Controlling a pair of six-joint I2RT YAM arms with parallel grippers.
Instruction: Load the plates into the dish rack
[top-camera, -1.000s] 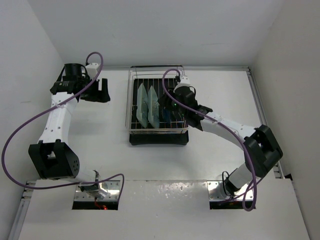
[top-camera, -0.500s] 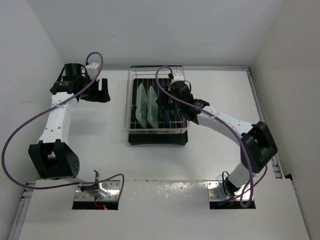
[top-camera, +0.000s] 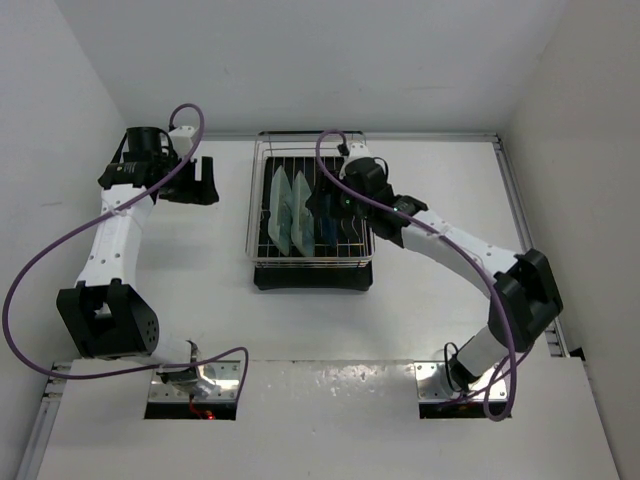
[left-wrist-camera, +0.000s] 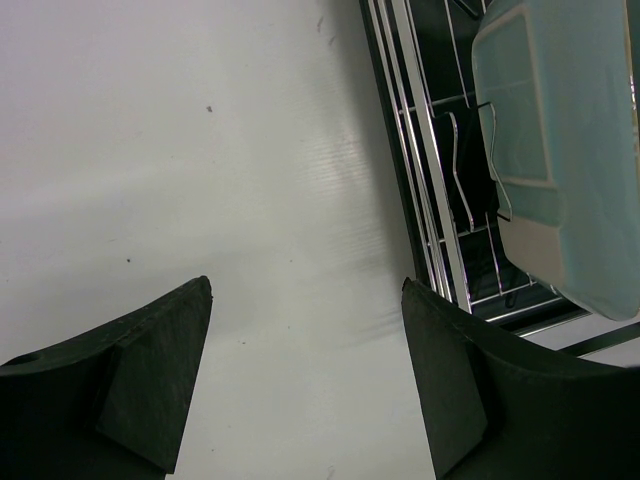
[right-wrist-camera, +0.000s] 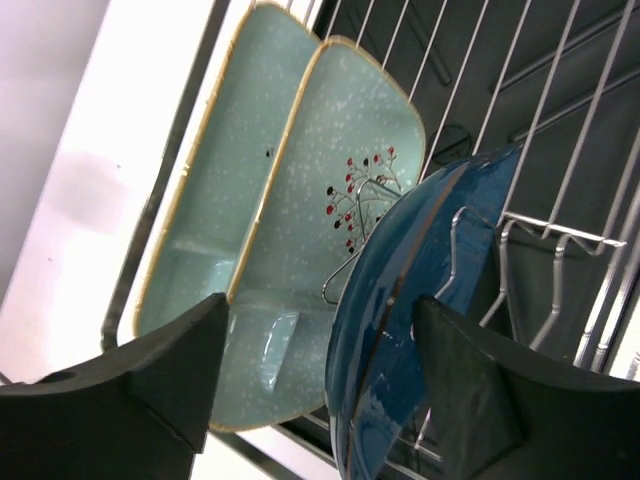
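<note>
All three plates are inside the dish rack, standing on edge. Two mint plates sit in the rack's left part, side by side and leaning against each other. The blue plate is just right of them, tilted, with a wire divider against its face. Right fingers are over the rack, apart, one on each side of the blue plate's rim and not clamped on it. Left fingers are left of the rack, spread wide over bare tabletop, holding nothing. The rack's edge and one mint plate show at the right of the left wrist view.
</note>
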